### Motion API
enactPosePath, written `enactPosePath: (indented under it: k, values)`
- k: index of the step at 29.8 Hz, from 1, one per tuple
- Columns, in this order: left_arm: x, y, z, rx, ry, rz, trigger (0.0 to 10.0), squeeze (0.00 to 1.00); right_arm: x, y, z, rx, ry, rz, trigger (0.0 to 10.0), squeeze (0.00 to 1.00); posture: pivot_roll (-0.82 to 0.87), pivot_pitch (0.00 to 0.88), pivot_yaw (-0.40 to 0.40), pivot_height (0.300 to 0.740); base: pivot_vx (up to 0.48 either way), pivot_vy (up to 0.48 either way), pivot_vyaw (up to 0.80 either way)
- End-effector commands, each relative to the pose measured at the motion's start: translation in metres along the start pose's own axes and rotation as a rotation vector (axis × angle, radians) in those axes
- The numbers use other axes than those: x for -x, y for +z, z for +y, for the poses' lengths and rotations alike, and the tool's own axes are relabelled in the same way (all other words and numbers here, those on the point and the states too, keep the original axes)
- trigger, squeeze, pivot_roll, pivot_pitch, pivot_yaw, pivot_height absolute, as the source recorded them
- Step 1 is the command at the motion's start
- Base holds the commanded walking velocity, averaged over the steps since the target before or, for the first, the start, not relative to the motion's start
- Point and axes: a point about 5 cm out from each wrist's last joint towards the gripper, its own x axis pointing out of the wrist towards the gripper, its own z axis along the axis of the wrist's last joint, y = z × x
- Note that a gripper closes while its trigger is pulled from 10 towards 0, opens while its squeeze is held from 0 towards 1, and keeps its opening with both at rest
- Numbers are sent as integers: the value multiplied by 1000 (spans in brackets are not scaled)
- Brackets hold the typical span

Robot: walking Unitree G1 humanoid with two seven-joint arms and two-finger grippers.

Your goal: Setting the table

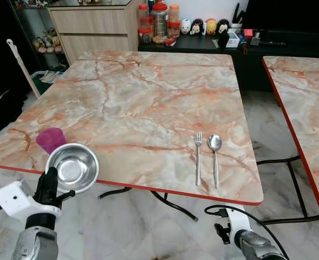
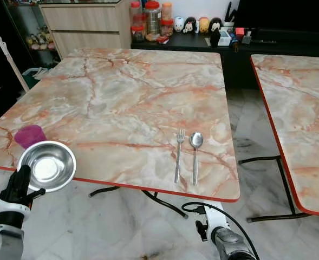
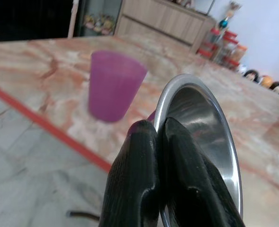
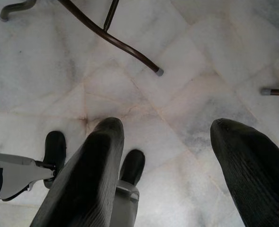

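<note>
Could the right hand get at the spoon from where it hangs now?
Probably yes. The right hand hangs open and empty below the table edge, pointing at the floor, and the spoon lies near that front edge beside the fork, with nothing between; the arm must lift first.

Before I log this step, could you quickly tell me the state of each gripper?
Left gripper: shut on the rim of the steel bowl, held at the table's near edge.
Right gripper: open, holding nothing, hanging low over the floor.
</note>
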Motion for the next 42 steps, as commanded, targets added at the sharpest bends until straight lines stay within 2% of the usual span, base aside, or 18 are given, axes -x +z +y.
enactPosePath:
  k: [1, 4, 7, 12, 17, 21, 26, 30, 33, 36, 41, 42]
  values:
    - [7, 9, 4, -20, 31, -39, 10000, 0, 0, -1, -1, -7, -1, 1, 10000, 0, 98, 35, 21, 740, 0, 0, 0]
    - [14, 9, 13, -44, 91, -37, 10000, 0, 0, -1, -1, -8, -1, 2, 10000, 0, 100, 36, 21, 740, 0, 0, 0]
    - [16, 7, 33, -101, 218, -48, 10000, 0, 0, -1, -1, -8, -1, 2, 10000, 0, 97, 37, 20, 740, 0, 0, 0]
    - [18, 7, 45, -123, 294, -60, 10000, 0, 0, -2, -1, -11, -3, 1, 10000, 0, 92, 36, 23, 740, 0, 0, 0]
    - [19, 6, 56, -179, 384, -47, 10000, 0, 0, -2, -1, -10, -4, 3, 10000, 0, 96, 38, 19, 740, 0, 0, 0]
    - [7, -4, 59, -237, 419, 23, 10000, 0, 0, -2, -2, -9, -9, 4, 10000, 0, 96, 38, 19, 740, 0, 0, 0]
    - [0, -9, 64, -270, 489, 48, 10000, 0, 0, -2, -2, -13, -12, 4, 10000, 0, 79, 35, 29, 740, 0, 0, 0]
    - [-2, -9, 65, -274, 503, 43, 10000, 0, 0, -2, -2, -14, -12, 4, 10000, 0, 79, 35, 29, 740, 0, 0, 0]
    - [-10, -20, 72, -314, 569, 116, 10000, 0, 0, -3, -1, -20, -13, 4, 10000, 0, 70, 37, 32, 740, 0, 0, 0]
    - [-15, -26, 75, -306, 598, 153, 10000, 0, 0, -3, -1, -20, -14, 4, 10000, 0, 70, 37, 32, 740, 0, 0, 0]
    - [-24, -39, 79, -338, 611, 239, 10000, 0, 0, -3, -1, -24, -24, 3, 10000, 0, 55, 31, 40, 740, 0, 0, 0]
    - [-27, -46, 82, -355, 618, 290, 10000, 0, 0, -3, -1, -25, -22, 3, 10000, 0, 53, 31, 40, 740, 0, 0, 0]
